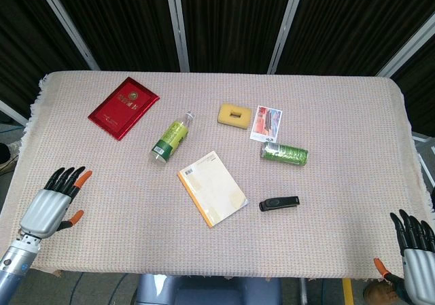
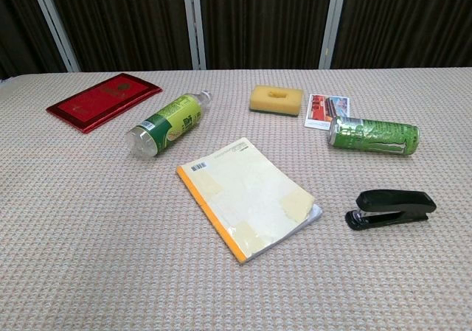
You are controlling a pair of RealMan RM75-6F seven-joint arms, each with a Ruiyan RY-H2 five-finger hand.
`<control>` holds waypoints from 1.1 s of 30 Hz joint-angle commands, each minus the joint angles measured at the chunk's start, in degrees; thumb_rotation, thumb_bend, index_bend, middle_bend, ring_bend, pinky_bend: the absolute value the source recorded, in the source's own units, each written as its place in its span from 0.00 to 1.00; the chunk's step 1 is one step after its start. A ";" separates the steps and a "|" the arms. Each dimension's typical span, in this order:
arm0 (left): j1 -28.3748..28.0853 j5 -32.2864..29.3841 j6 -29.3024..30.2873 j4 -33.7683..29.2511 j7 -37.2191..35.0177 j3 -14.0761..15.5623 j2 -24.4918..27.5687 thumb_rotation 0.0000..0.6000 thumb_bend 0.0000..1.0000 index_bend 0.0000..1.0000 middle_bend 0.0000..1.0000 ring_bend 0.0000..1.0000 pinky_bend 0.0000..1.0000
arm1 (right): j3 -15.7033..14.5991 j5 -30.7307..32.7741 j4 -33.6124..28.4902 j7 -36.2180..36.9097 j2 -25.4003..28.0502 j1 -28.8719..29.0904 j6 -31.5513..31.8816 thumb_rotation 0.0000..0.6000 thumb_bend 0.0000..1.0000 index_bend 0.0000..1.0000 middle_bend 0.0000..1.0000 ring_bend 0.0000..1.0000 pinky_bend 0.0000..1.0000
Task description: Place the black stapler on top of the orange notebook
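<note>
Both hands sit at the bottom corners of the head view, fingers spread and holding nothing: left hand [image 1: 56, 202] lower left, right hand [image 1: 416, 249] lower right. Centre frame, the orange notebook [image 2: 247, 196] lies flat on the woven table cover [image 2: 88, 257]. Just to its right, apart from it, rests the black stapler [image 2: 391, 208]. Further back lie a green can [image 2: 373, 136] on its side and a toppled clear bottle [image 2: 166, 123], contents unclear. Beyond them sit a yellow sponge [image 2: 276, 99], a photo card [image 2: 327, 111] and, upper left, a red booklet [image 2: 103, 101].
</note>
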 commanded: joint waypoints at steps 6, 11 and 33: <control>-0.05 -0.39 -0.24 0.11 -0.24 -0.09 -0.02 1.00 0.30 0.00 0.00 0.00 0.06 | -0.17 -0.29 0.06 -0.02 -0.02 -0.04 0.03 1.00 0.16 0.00 0.00 0.00 0.00; 0.07 -0.74 -0.22 -0.10 0.42 -0.16 -0.15 1.00 0.30 0.00 0.00 0.00 0.06 | 0.03 -1.38 0.50 0.64 -0.32 0.91 -0.60 1.00 0.16 0.00 0.00 0.00 0.00; -1.26 -2.80 -1.95 2.47 -0.19 -1.73 -1.94 1.00 0.30 0.00 0.00 0.00 0.06 | 2.53 -7.91 8.30 -1.52 -16.46 14.64 -15.46 1.00 0.22 0.22 0.18 0.10 0.19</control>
